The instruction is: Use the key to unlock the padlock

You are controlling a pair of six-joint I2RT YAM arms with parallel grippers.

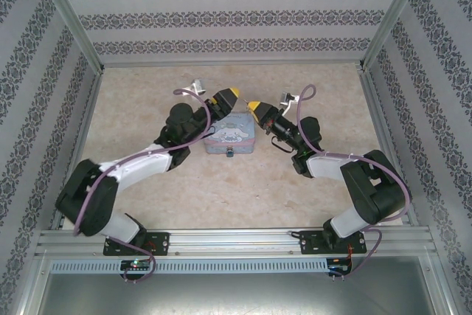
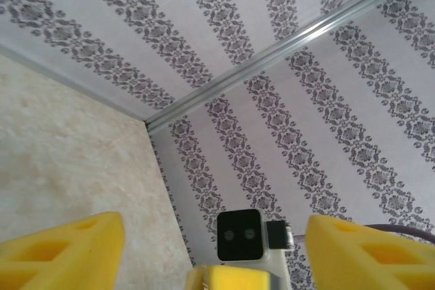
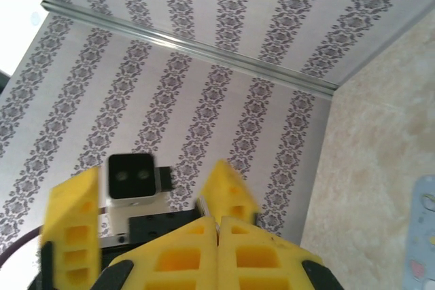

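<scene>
The pale blue cartoon tin (image 1: 230, 138) lies mid-table, and a tiny bluish padlock (image 1: 230, 154) sits at its near edge. Both grippers are raised above the tin's far side, tips facing each other. My right gripper (image 1: 255, 107) (image 3: 217, 221) has its yellow fingers pressed together. A thin silvery sliver, the key (image 3: 202, 205), sticks out at their tip. My left gripper (image 1: 227, 96) (image 2: 214, 229) is wide open. Its fingers (image 2: 61, 249) stand on either side of the right gripper's tip (image 2: 234, 278) without touching it.
Patterned walls with aluminium posts (image 1: 70, 16) enclose the beige table (image 1: 243, 197) on three sides. The left gripper's wrist camera (image 3: 132, 176) faces the right wrist view. A corner of the tin (image 3: 423, 236) shows at that view's right edge.
</scene>
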